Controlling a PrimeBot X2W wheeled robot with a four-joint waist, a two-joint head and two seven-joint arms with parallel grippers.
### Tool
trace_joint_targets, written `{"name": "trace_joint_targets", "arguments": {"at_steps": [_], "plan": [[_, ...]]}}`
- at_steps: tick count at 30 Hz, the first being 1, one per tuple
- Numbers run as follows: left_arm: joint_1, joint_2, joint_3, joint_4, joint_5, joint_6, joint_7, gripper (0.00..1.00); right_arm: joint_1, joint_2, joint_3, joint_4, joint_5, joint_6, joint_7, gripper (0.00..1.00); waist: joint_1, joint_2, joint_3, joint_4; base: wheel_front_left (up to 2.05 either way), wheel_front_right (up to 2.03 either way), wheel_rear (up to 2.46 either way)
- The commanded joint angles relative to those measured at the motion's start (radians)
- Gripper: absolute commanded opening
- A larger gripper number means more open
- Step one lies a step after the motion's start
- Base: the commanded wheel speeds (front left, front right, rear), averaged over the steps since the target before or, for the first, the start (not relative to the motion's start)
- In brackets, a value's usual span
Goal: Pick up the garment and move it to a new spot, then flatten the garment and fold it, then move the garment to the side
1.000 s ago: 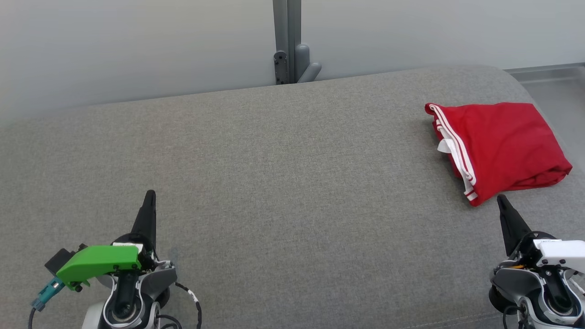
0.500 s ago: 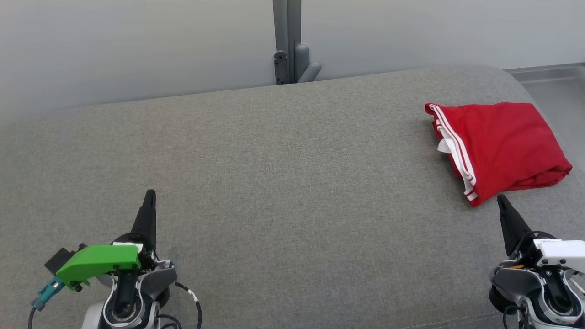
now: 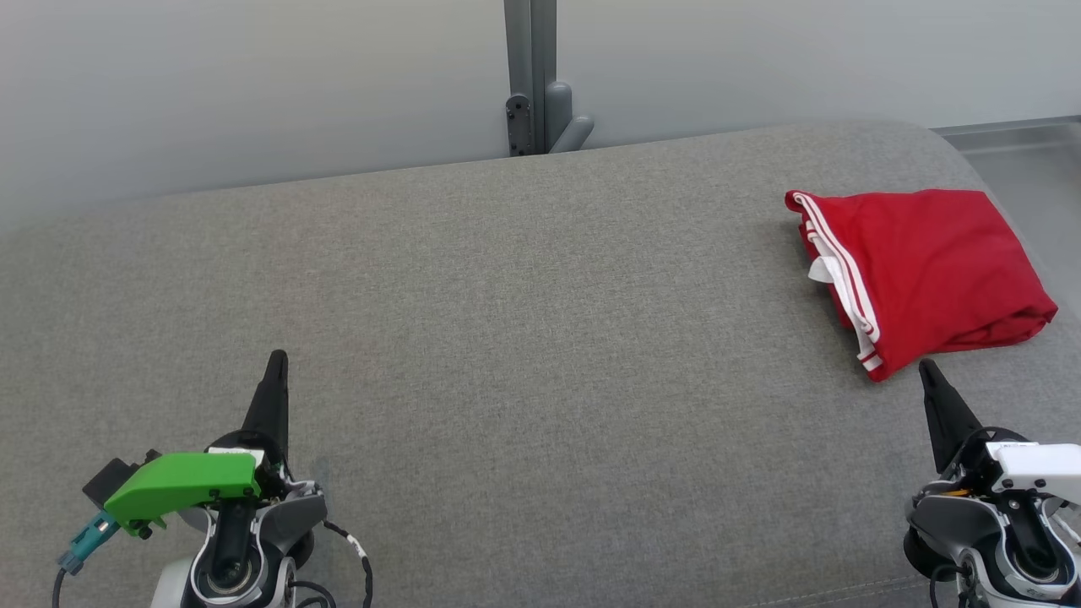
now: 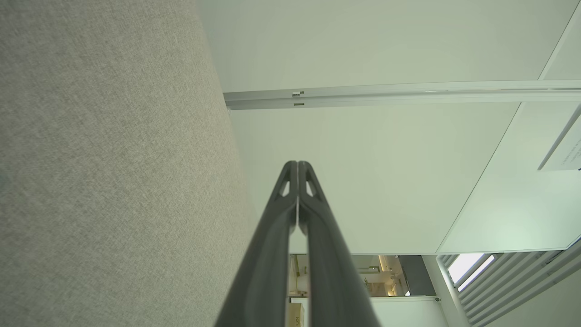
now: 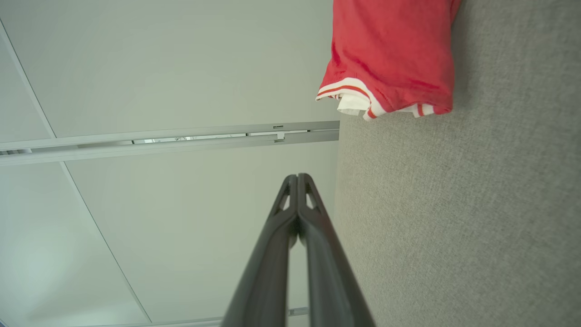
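The left fingers (image 3: 272,401) and right fingers (image 3: 942,414) are each pressed together, empty. The folded red garment (image 3: 925,262), white-striped at its edge, lies on the grey bench (image 3: 540,338) just beyond the right fingers' tips, not touching, well away from the left fingers.

Red garment (image 3: 925,270), folded, at my two o'clock.
It lies flat on the grey surface (image 3: 507,338) as a rough, slightly skewed rectangle near the right end. White-striped trim runs along its nine o'clock edge, where a bit of white fabric peeks out.
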Motion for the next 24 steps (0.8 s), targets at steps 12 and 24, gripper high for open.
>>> {"name": "trace_joint_targets", "arguments": {"at_steps": [12, 24], "plan": [[-0.012, 0.005, 0.002, 0.0, -0.005, -0.006, 0.0, 0.0, -0.011, -0.001, -0.004, 0.001, -0.002, 0.0, 0.004, 0.0, 0.0, 0.0, 0.0, 0.0, 0.0, 0.0, 0.0], [-0.012, 0.005, 0.002, 0.0, -0.005, -0.006, 0.0, 0.0, -0.011, -0.001, -0.005, 0.001, -0.003, 0.0, 0.005, 0.0, 0.0, 0.0, 0.0, 0.0, 0.0, 0.0, 0.0]]}}
